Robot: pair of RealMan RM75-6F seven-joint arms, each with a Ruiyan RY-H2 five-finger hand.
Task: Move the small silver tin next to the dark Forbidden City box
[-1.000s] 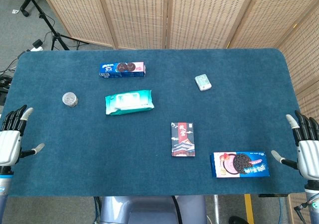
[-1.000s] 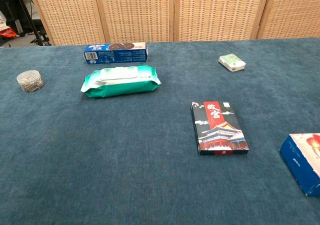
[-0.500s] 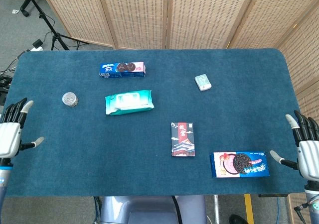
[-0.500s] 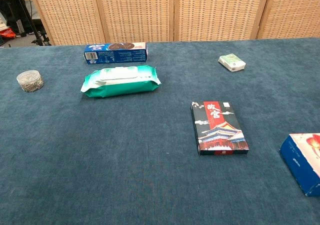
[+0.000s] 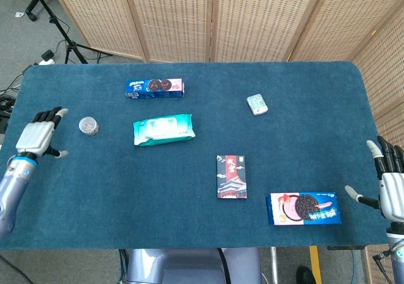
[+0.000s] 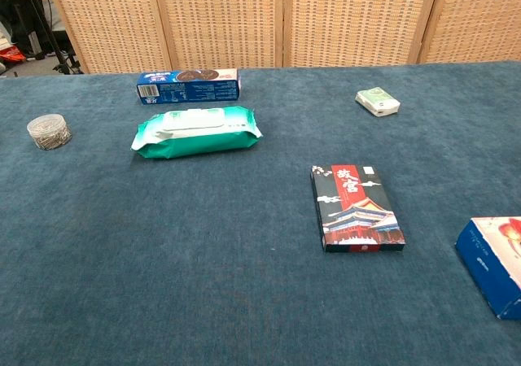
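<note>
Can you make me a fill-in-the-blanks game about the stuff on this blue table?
1. The left robot hand is beside the small silver ____.
2. The Forbidden City box lies flat on the ____ table cloth.
3. The green wipes pack lies just below the long ____ cookie box.

Missing words: tin; blue; blue

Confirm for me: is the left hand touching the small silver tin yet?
Apart. The head view shows a strip of blue table cloth between the left hand and the small silver tin; the hand holds nothing.
</note>
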